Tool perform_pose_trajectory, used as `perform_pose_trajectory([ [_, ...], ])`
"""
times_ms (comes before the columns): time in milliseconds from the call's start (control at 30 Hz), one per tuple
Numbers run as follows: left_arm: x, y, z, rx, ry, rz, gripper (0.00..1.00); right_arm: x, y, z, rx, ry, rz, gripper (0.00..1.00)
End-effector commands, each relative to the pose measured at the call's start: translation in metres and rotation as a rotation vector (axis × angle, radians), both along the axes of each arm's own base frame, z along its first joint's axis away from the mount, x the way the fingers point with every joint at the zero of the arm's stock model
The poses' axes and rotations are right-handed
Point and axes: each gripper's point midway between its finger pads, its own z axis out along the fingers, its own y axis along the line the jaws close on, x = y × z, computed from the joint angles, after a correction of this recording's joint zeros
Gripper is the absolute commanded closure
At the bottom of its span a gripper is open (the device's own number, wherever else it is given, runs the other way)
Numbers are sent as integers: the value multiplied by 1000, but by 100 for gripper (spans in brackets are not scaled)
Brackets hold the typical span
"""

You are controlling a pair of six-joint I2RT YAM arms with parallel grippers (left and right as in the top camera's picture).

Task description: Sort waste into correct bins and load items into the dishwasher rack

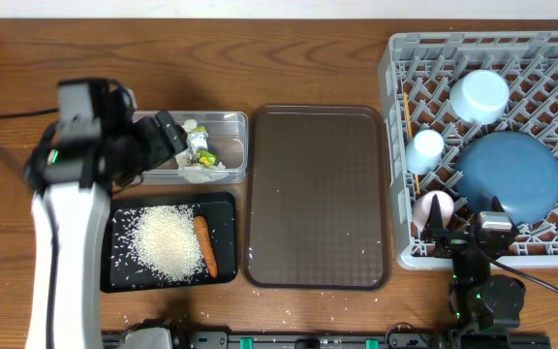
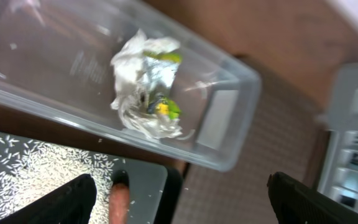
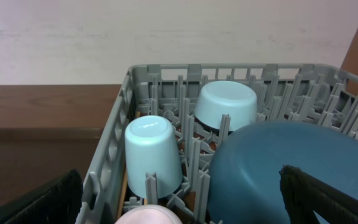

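The overhead view alone shows the whole desk. At far left is the clear tub holding the crumpled tissue. Just near of it is the black tray, with the rice heaped in it and the carrot along the heap's right side. The brown serving tray lies in the middle and the dishwasher rack at right. In the rack, the inverted pale blue bowl sits far, the light-blue cup and pinkish cup by the left wall, and the blue plate among the pegs. The chopsticks read only as a thin line beside that wall. The left arm is blurred overhead, but the left wrist view shows the left fingers spread wide and empty, above the tub's near wall, and resolves green scraps on the tissue. The right wrist view shows the right fingers likewise apart and empty at the rack's near edge, and its lower border cuts off the pinkish cup.
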Motion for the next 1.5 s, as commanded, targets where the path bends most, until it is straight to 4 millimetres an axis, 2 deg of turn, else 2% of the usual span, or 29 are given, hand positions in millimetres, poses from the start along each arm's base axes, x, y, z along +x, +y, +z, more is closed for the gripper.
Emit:
perform_pose_trajectory([
  [0,-26,-2,23,26,-98,-7,9,0,4,-1,-18,1,20,1],
  [133,-61,-6,38,38,-206,-7,9,0,4,-1,-18,1,20,1],
  [233,-88,-5,34,63,-264,8,9,0,4,-1,-18,1,20,1],
  [333,-110,-6,17,74,-291,17,9,0,4,-1,-18,1,20,1],
  [500,-134,7,-33,153,-283,71,9,0,4,-1,-18,1,20,1],
  [600,-132,10,-55,177,-328,82,9,0,4,-1,-18,1,20,1],
  [767,-112,7,-69,154,-478,93,9,0,4,0,-18,1,20,1],
  [867,-98,2,-68,131,-593,89,9,0,4,-1,-18,1,20,1],
  [1067,-84,-5,-62,119,-757,69,9,0,4,-1,-18,1,20,1],
  [1367,-82,-4,-93,121,-759,71,9,0,4,0,-18,1,20,1],
  [1467,-82,-4,-92,128,-766,69,9,0,4,-1,-18,1,20,1],
])
